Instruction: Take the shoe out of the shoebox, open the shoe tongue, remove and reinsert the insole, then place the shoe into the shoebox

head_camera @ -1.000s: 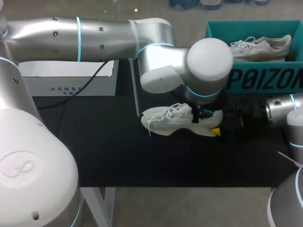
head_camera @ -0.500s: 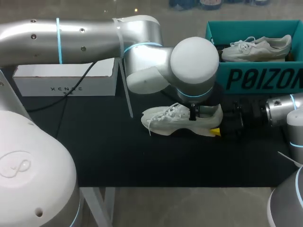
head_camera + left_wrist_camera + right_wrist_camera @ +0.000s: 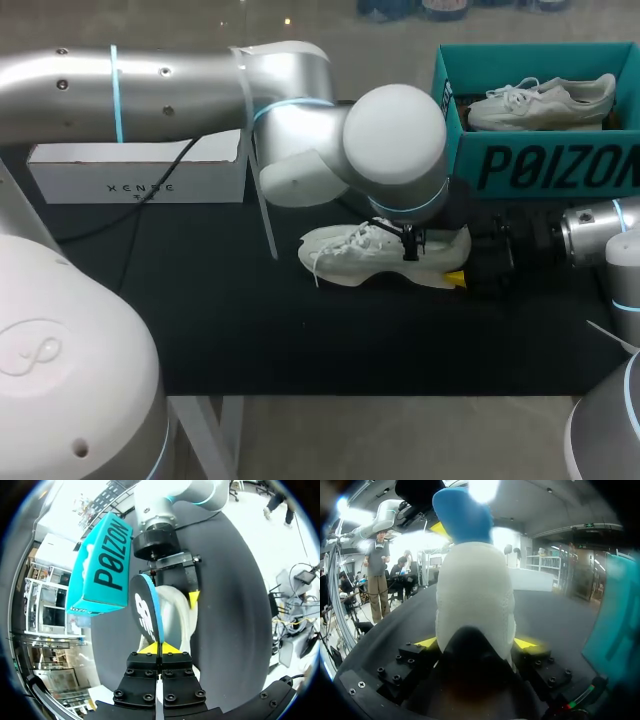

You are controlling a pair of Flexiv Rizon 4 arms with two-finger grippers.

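Note:
A white sneaker [image 3: 365, 255] stands on its sole on the black mat, toe toward the left. My right gripper [image 3: 462, 272] holds its heel, one yellow tip on each side; in the right wrist view the heel [image 3: 475, 590] fills the space between the fingers [image 3: 526, 643]. My left arm reaches across from the left, and its gripper [image 3: 159, 649] is shut on the edge of the insole [image 3: 147, 615], which is black with a blue rim and stands up out of the shoe [image 3: 180, 622]. The blue insole [image 3: 462, 520] shows above the heel. The teal shoebox [image 3: 540, 165] stands behind.
A second white sneaker [image 3: 545, 100] lies inside the teal shoebox. A white box [image 3: 140, 172] sits at the back left of the mat. The left arm's large wrist joint [image 3: 395, 140] hangs over the shoe and hides part of it.
My left arm's wrist has swung a little to the left above the shoe. The shoe and the right arm have stayed where they were.

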